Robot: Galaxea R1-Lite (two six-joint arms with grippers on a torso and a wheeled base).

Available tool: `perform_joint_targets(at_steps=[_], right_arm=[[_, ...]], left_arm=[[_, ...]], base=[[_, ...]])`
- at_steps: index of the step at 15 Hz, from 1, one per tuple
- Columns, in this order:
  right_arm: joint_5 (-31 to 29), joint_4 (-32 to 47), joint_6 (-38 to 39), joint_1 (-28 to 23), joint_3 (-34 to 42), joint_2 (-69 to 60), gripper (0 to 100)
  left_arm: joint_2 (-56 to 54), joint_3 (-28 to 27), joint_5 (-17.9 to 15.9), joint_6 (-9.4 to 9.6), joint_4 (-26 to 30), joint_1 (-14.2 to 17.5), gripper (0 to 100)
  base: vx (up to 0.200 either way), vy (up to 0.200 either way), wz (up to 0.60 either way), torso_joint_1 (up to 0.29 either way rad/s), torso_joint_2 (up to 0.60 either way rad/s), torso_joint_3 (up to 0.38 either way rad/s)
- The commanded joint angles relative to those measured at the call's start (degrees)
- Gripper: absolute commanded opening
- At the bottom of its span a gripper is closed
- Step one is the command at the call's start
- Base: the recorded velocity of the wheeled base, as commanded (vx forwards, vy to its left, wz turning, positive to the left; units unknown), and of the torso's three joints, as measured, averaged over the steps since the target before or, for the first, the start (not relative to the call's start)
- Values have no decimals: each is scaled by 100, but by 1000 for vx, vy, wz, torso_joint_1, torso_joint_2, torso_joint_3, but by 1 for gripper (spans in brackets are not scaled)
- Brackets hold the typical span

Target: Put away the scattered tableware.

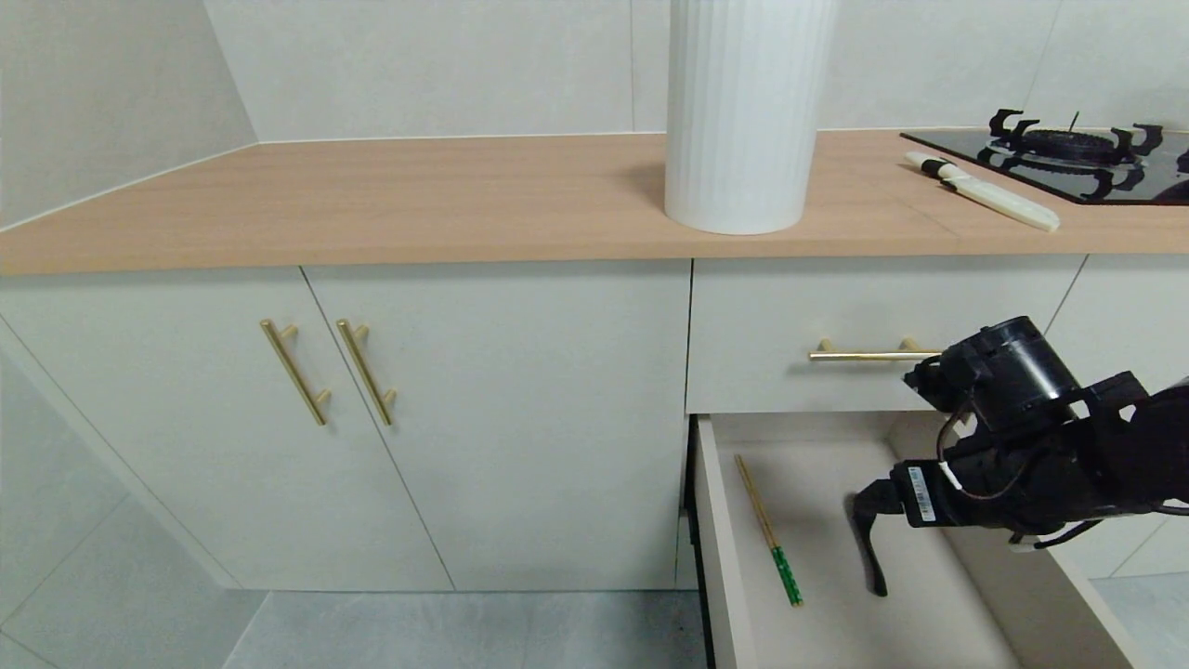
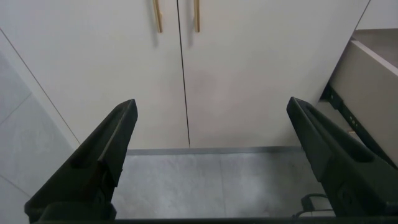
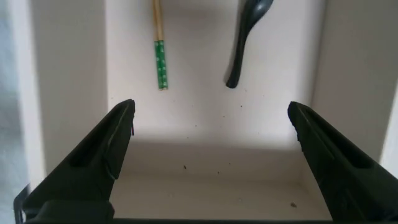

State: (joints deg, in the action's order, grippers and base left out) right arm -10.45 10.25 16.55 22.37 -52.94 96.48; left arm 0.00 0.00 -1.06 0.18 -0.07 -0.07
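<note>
A pair of wooden chopsticks with green ends [image 1: 769,531] [image 3: 160,46] lies along the left side of the open drawer [image 1: 720,520]. To their right on the drawer floor rests a black spoon [image 1: 867,550] [image 3: 244,40]. My right gripper [image 1: 915,502] [image 3: 208,121] hangs open above the drawer, holding nothing, with the spoon just beyond its fingers [image 3: 112,149]. A cream-coloured knife [image 1: 985,192] lies on the wooden counter beside the hob. My left gripper [image 2: 211,121] is open and empty, low down, facing the cabinet doors.
A tall white ribbed cylinder [image 1: 743,111] stands on the counter [image 1: 372,200]. A black gas hob [image 1: 1068,153] sits at the far right. A shut drawer with a gold handle [image 1: 868,354] is above the open one. Two cabinet doors with gold handles [image 1: 325,372] are to the left.
</note>
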Motion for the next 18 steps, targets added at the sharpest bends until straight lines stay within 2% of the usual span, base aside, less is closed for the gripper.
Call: perform_joint_targets(at_steps=[1, 3, 7, 9, 14, 18], right_arm=[[-10, 82, -38, 31, 3, -191, 100], [-1, 355, -372, 31, 56, -419, 100], [-1, 987, -443, 294, 39, -665, 100], [-10, 1137, -574, 347, 56, -700, 100], [122, 2183, -988, 1015, 179, -718, 100], [139, 2446, -1515, 1182, 478, -595, 100]], left_arm=[[0, 0, 1, -1, -1, -1, 100], [0, 0, 1, 8, -1, -1, 100], [0, 0, 1, 8, -1, -1, 100], [0, 0, 1, -1, -1, -1, 100], [0, 0, 1, -9, -1, 7, 100], [0, 0, 1, -9, -1, -1, 100]], base=[[0, 0, 0, 0, 0, 0], [-200, 0, 0, 2, 0, 0], [-200, 0, 0, 2, 6, 2], [0, 0, 0, 0, 0, 0], [0, 0, 0, 0, 0, 0], [0, 0, 0, 0, 0, 0]])
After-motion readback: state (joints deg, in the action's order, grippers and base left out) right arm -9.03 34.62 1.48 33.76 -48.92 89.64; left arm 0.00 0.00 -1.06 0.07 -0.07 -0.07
